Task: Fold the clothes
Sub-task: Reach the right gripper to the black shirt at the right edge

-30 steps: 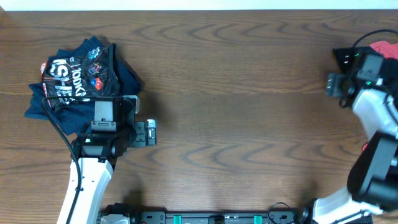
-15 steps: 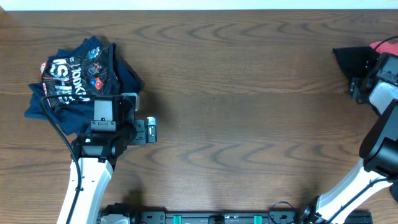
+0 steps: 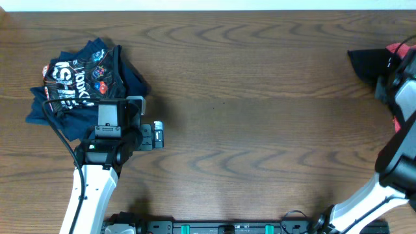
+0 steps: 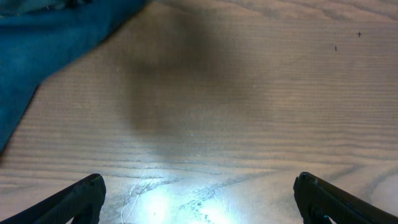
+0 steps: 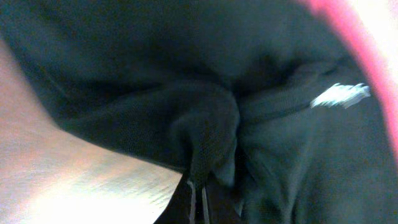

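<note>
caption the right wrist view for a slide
Right gripper shut on a pinched fold of black T-shirt, coral-red garment alongside.

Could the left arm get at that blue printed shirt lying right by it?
Probably yes. The left gripper hangs open over bare table, the blue printed shirt has its edge just beside it, and nothing stands between them.

Black shirt (image 3: 367, 63) right; navy heap (image 3: 84, 81) left

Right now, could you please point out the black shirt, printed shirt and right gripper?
black shirt (image 3: 365, 62), overhead view, its left corner.
printed shirt (image 3: 81, 78), overhead view, its lettered front.
right gripper (image 5: 200, 186), right wrist view, between fingertips pinching a black fold.
</note>
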Robot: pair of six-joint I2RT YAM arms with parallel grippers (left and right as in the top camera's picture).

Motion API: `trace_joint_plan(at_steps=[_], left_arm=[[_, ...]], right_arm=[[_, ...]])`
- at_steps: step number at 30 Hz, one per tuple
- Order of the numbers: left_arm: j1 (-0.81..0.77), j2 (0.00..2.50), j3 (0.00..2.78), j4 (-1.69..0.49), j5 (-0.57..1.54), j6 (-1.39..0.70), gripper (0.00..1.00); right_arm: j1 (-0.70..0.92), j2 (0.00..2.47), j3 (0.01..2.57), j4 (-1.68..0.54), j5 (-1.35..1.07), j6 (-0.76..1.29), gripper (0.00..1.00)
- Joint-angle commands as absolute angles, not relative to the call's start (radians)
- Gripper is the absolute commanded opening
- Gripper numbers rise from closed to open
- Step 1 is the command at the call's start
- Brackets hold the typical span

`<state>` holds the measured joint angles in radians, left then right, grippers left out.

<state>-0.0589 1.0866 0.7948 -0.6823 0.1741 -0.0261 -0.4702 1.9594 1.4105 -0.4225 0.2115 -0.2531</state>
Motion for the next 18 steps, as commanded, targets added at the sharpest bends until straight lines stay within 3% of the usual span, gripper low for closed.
trace_joint_plan(at_steps=[1, 9, 13, 14, 17, 18], left_arm=[[-0.056, 1.086, 0.809, -0.680, 0.175, -0.028, 0.98], [-0.056, 1.086, 0.809, -0.664, 0.175, -0.028, 0.98], [-0.056, 1.086, 0.809, -0.637, 0.176, -0.028, 0.98], [-0.056, 1.086, 0.809, -0.630, 0.176, -0.028, 0.98], [-0.056, 1.086, 0.809, -0.599, 0.176, -0.028, 0.98], [-0.056, 1.086, 0.809, -0.593, 0.176, -0.028, 0.98]], right_arm=[[-0.383, 1.748, 1.547, -0.477, 0.141, -0.239, 0.01], [-0.157, 1.665, 1.573, -0.522, 0.092, -0.115, 0.01], [-0.051, 1.742, 1.574, -0.319, 0.091, -0.013, 0.02], [-0.028, 1.765, 1.574, -0.241, 0.083, 0.001, 0.08], [0.021, 1.838, 1.574, -0.057, 0.043, 0.007, 0.47], [0.031, 1.857, 1.574, -0.039, 0.044, 0.007, 0.51]])
